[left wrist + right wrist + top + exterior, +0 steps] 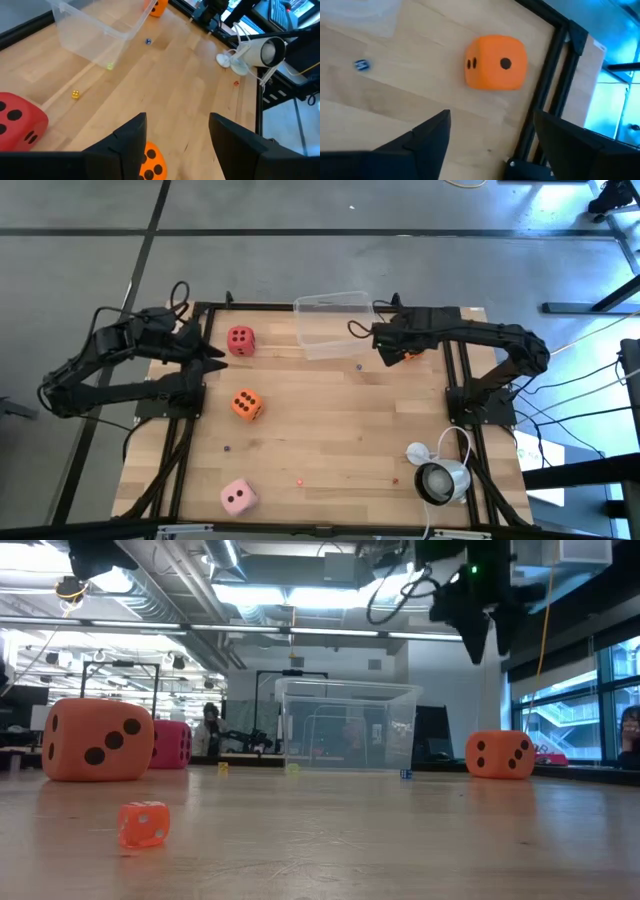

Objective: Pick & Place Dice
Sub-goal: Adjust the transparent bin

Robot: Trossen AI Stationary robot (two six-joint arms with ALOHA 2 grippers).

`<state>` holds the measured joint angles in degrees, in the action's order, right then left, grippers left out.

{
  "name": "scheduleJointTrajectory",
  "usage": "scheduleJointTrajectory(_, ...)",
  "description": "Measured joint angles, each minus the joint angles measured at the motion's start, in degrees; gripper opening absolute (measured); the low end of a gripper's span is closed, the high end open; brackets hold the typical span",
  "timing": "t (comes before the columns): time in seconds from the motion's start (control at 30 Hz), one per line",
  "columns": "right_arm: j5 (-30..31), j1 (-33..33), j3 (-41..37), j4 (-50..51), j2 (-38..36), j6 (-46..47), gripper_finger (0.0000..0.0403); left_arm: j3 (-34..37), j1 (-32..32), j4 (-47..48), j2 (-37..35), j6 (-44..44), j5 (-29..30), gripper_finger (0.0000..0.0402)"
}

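On the wooden table (330,430) lie four large dice: a pink die (237,497) near the front edge, an orange die (246,404) mid-left, a red die (240,339) toward the back edge, and a second orange die (495,62) by the right rail. A clear bin (333,325) stands at the back edge. The left gripper (177,137) hovers spread, empty, beside the red die. The right gripper (492,135) hangs spread, empty, above the far orange die.

Two large orange dice (247,404) (495,62), one large red die (240,339), one large pink die (238,497), one clear bin (333,326).
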<state>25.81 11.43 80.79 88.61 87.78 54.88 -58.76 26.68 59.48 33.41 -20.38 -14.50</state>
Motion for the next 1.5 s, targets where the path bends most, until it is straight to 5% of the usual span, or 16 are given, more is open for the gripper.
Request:
scheduleJointTrajectory(0.53, -1.3, 8.6, -10.5, -11.9, 0.1, -7.5, 0.0383, 0.0, 0.0, -3.5, 4.2, 0.1, -0.5, 0.021)
scheduleJointTrajectory(0.93, -0.3, 12.4, -15.5, -20.1, 2.1, -12.3, 0.0386, 0.0, 0.0, -3.6, 4.5, 0.0, -0.5, 0.021)
scheduleJointTrajectory(1.5, -4.4, 10.4, -11.7, -23.8, -2.0, -11.1, 0.0386, 0.0, 0.0, -3.5, 4.5, 0.0, -0.6, 0.021)
